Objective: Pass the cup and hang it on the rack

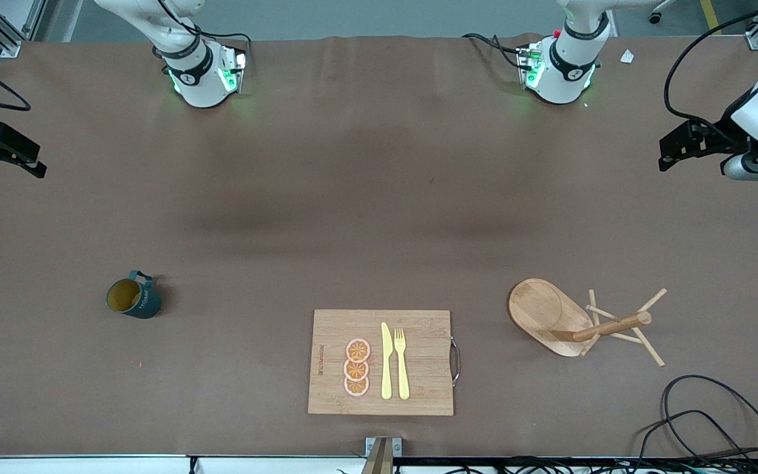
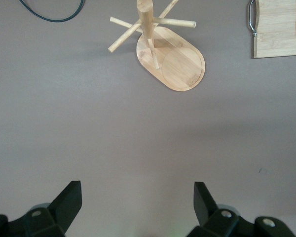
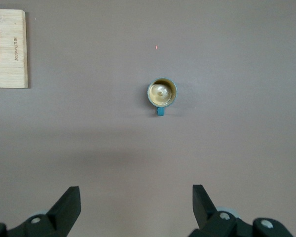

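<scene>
Front view, table (image 1: 379,197): brown, carries everything; both arms drawn back to its two ends, waiting.
Board (image 1: 380,362): between cup and rack, nearest the front camera, with knife, fork and three orange slices. Risk: a low handover across the middle could clip the cutlery or the metal handle.
Rack (image 1: 550,317): upright at the left arm's end of the table, oval base, centre post, thin pegs (image 2: 173,21) fanning out. Risk: light base may tip or skid if the cup strikes a peg off-line; pegs are slim, so the small handle leaves little margin.
Cup (image 1: 134,298): upright at the right arm's end of the table, well apart from rack and board, yellow inside showing. Risk: the right arm's grip could cover the handle (image 3: 160,111) and leave no clear loop for the peg.
Right tool (image 3: 135,210): fingers wide apart, empty, high over bare table, short of the cup.
Left tool (image 2: 137,207): fingers wide apart, empty, over bare table, short of the rack.
Handover risk: one tool releasing before the other has clamped would drop the cup.
</scene>
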`<move>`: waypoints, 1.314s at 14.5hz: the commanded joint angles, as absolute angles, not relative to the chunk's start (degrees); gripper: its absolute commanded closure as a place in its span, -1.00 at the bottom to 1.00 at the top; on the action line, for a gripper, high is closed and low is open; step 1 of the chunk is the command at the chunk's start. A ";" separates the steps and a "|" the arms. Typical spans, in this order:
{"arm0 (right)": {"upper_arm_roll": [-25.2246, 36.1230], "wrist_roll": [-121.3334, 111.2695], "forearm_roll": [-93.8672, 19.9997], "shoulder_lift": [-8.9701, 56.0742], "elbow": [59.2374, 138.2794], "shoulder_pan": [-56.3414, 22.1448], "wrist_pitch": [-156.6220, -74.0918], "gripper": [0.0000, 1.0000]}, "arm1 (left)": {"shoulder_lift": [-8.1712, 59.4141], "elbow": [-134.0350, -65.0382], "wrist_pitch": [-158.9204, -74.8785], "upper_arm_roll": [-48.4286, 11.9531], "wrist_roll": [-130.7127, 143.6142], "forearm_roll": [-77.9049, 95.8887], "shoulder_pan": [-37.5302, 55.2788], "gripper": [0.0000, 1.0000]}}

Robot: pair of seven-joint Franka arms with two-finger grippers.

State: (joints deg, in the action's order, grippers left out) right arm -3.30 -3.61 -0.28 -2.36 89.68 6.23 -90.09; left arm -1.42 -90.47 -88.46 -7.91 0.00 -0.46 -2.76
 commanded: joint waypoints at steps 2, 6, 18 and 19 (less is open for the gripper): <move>-3.52 -4.13 -0.70 -3.08 90.44 6.77 -90.62 -1.00 | -0.35 -88.42 -87.36 -8.09 -0.09 -1.41 -2.64 -1.00; -3.52 -4.13 -0.62 -3.08 90.44 6.68 -90.62 -1.00 | -0.26 -88.15 -87.19 -8.09 -0.18 -1.14 -2.90 -1.00; -3.87 -5.80 -0.26 -0.44 90.35 5.46 -90.17 -1.00 | 0.35 -88.07 -86.57 -7.82 -0.44 -0.53 -2.99 -1.00; -3.87 -5.45 -0.52 0.60 90.35 3.88 -91.13 -1.00 | 0.35 -88.07 -86.57 -7.82 -0.35 -0.61 -2.99 -1.00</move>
State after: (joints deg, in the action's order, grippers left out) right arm -3.62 -5.16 -0.32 -0.66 90.00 5.75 -89.93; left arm -0.80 -90.02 -87.68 -7.80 0.00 -0.46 -2.92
